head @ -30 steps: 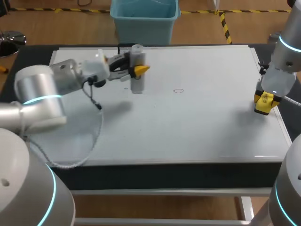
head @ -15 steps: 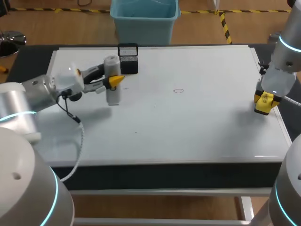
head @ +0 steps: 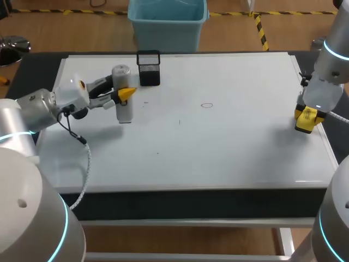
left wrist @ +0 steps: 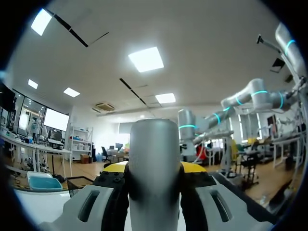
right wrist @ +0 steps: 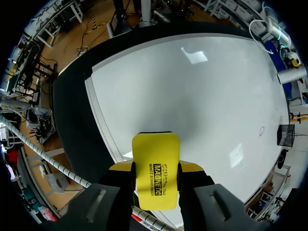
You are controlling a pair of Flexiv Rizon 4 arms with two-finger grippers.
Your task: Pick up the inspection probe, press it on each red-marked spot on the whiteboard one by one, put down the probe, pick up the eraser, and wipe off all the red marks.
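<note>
Probe gripped in my left pincer, eraser gripped in my right.

A black mesh holder (head: 148,68) stands on the whiteboard (head: 229,147) at the upper left of the head view; I cannot make out its inside from here. Just beside it, my left pincer (head: 124,94) is clamped from both sides on the upright grey inspection probe (head: 122,98), whose lower end is up in the air, well clear of the board. At the right edge of the board, my right pincer (head: 305,123) is closed on the yellow eraser (right wrist: 155,166), low over the counter. A small red mark (head: 206,105) lies near the board's middle, well apart from both.
</note>
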